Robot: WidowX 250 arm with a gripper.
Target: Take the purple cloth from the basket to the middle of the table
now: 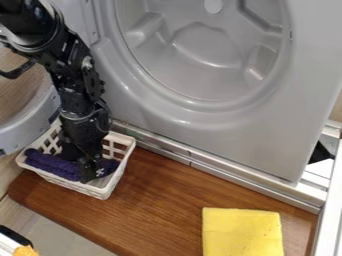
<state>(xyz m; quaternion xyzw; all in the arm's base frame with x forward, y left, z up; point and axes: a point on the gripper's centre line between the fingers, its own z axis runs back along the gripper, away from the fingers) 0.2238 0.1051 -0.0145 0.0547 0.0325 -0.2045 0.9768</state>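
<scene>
Steeply angled arm (79,85), hand (91,173) down in basket (99,191), at purple cloth (55,165)

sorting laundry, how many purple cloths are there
1: the purple cloth in the white basket, at the left end of the wooden table. The gripper covers part of it, so another could be hidden there.

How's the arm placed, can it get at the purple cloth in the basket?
Probably yes. The gripper reaches down through the open top of the white basket, right at the purple cloth, with no basket wall between them. Whether it has hold of the cloth, I can't tell.
</scene>
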